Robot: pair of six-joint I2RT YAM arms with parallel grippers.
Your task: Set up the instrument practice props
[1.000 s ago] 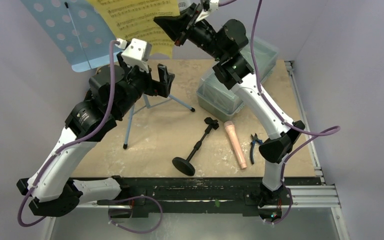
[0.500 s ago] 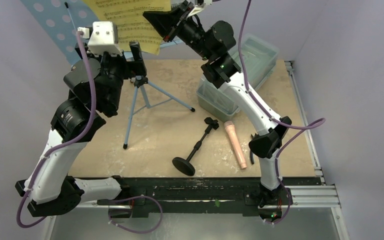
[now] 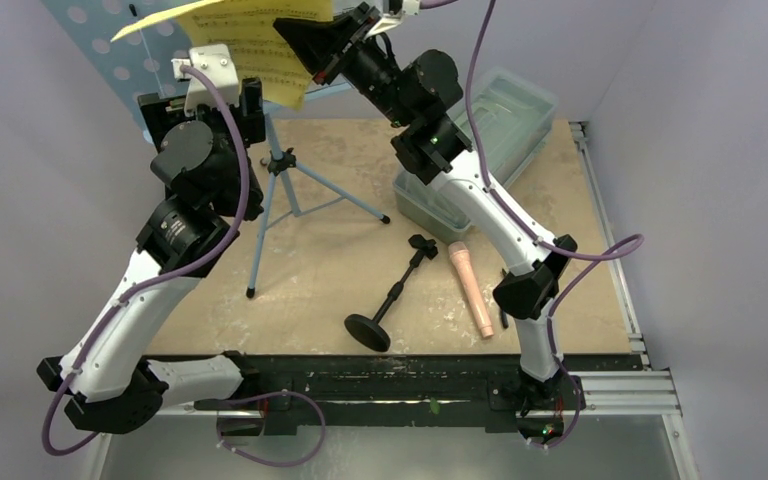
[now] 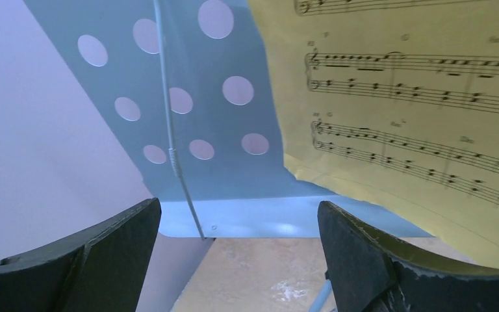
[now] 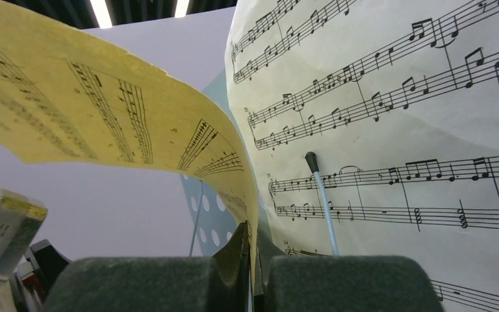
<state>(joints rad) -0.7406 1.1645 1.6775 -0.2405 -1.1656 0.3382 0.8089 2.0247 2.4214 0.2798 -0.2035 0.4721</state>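
Two arms reach up to the light blue music stand [image 4: 195,97], which stands on its tripod at the far left part of the surface [image 3: 320,260]. The right pincer [image 5: 252,260] has its fingers pressed together on the right edge of the yellow music sheet [image 5: 104,110]. This sheet curls up and away from the stand, toward the left side in the right wrist view. Behind it, the white music sheet [image 5: 396,130] lies flat against the perforated plate of the stand, and a thin pale rod with a black tip crosses it. The left pincer [image 4: 239,214] is wide apart and holds nothing. It faces the bottom ledge of the stand, and between its two fingers I see the round holes of the plate and the lower corner of the yellow sheet. The black mic stand [image 3: 395,295] lies on its side near the middle of the surface, its round base toward the near edge. The peach-pink toy microphone [image 3: 470,290] lies just beside it on the right, not touching it. A clear plastic box [image 3: 500,130] sits at the far right, partly under the right arm.
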